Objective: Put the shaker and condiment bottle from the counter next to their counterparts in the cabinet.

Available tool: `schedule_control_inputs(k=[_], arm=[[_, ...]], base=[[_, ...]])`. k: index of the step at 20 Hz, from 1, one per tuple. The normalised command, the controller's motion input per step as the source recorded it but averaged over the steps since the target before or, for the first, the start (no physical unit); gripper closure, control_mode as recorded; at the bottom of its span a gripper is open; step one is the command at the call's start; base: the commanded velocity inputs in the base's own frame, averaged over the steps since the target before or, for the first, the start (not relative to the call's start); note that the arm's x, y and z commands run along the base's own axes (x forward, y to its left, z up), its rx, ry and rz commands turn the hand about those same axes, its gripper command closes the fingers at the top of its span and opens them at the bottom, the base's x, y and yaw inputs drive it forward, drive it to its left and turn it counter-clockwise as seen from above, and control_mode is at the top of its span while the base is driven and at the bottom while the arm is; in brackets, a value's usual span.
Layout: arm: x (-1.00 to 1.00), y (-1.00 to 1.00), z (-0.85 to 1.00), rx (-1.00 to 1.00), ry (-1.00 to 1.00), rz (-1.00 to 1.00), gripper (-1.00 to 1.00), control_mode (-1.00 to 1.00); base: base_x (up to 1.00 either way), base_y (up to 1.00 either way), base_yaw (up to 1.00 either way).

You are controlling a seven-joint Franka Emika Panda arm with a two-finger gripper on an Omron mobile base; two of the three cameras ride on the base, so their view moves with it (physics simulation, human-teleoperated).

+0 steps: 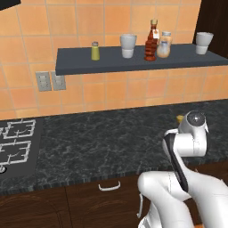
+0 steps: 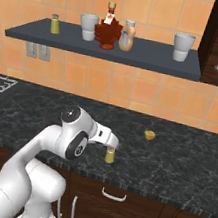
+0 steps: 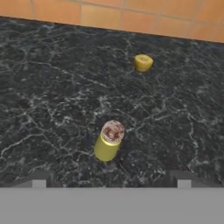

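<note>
Item: small yellow-green cylinder shaker with speckled reddish-brown cap (image 3: 109, 142), upright on black speckled stone counter (image 3: 52, 100) near front edge. Gripper (image 3: 111, 181): jaws spread wide, empty, just above. Risk: off-centre closure may topple shaker.

Legible text: none; the condiment bottle (image 1: 151, 45) on the cabinet (image 1: 80, 64) carries a white neck label, its print too small to read. Brands, numbers, signs: none readable.

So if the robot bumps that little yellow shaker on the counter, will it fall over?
Probably, if it is hit near the top. The shaker stands upright on a narrow base on the smooth counter. Once tipped, its round body would likely roll. It looks stiff, so the open gripper could squeeze its sides.
</note>
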Motion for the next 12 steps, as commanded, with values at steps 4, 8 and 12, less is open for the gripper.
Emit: schedule_control_inputs(k=[4, 8, 12], arm=[[0.22, -0.08, -0.18, 0.0, 0.0, 0.0, -1.0, -1.0], [0.19, -0.01, -0.18, 0.0, 0.0, 0.0, -1.0, -1.0], [0.09, -0.05, -0.2, 0.0, 0.0, 0.0, -1.0, -1.0]], base=[[0.0, 0.0, 0.0], [0.0, 0.0, 0.0], [0.0, 0.0, 0.0]])
